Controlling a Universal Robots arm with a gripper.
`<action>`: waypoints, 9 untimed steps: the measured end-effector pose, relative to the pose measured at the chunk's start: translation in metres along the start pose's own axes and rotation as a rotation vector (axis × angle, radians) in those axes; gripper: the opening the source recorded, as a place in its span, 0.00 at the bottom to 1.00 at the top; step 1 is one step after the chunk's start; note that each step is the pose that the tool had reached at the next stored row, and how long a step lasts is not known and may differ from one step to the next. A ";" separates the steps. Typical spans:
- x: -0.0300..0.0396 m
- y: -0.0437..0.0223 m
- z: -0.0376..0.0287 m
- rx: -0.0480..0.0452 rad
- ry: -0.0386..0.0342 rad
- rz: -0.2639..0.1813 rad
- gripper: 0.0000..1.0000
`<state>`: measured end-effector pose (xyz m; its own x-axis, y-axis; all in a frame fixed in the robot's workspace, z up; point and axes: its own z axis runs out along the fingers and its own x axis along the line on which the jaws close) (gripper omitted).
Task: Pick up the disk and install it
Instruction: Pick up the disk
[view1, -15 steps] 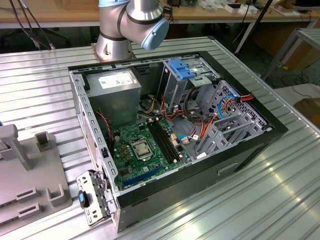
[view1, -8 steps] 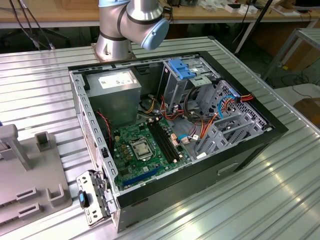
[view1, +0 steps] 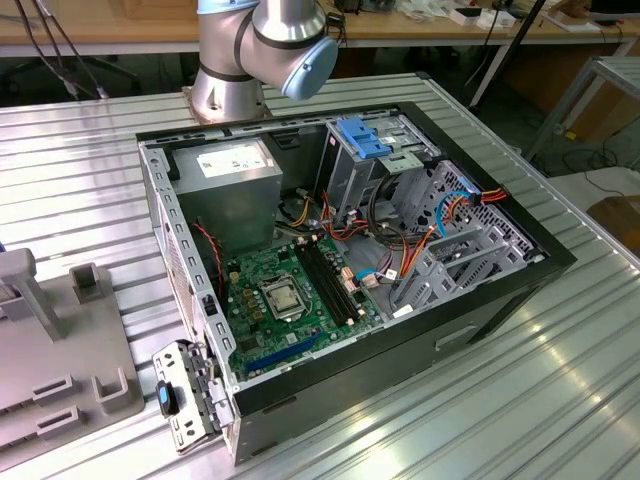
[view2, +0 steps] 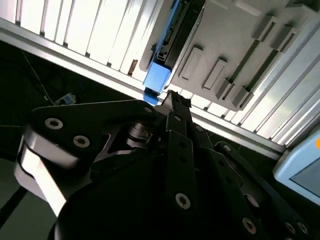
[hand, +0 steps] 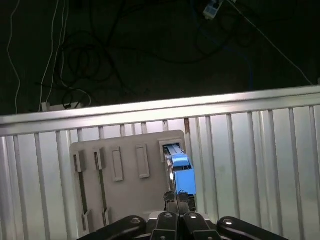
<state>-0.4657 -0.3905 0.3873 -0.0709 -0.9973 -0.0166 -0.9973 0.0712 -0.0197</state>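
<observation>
the disk (hand: 181, 172) stands on edge in a slot of the grey holder (hand: 125, 185), its bright blue carrier plain in both wrist views. the holder lies on the ribbed metal table (hand: 260, 150), close to the table's edge. the black pincer (hand: 178, 200) sits right at the disk's end; its fingers are brought together, but i cannot tell whether it is gripping. in the exterior view the open computer case (view1: 480, 310) lies mid-frame, with the arm's base (view1: 230, 80) at upper centre.

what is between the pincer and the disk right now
Nothing: in the first wrist view the pincer sits right at the blue end of the disk, which stands in a slot of the grey holder.
</observation>
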 end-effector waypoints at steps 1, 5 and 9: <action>0.0000 0.0000 0.0008 0.0001 -0.0001 -0.018 0.11; -0.0048 0.0004 0.0065 0.0009 0.0075 -0.035 0.11; -0.0064 0.0008 0.0128 0.0055 0.0136 -0.050 0.36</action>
<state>-0.4658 -0.3838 0.3746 -0.0210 -0.9998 -0.0019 -0.9995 0.0210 -0.0256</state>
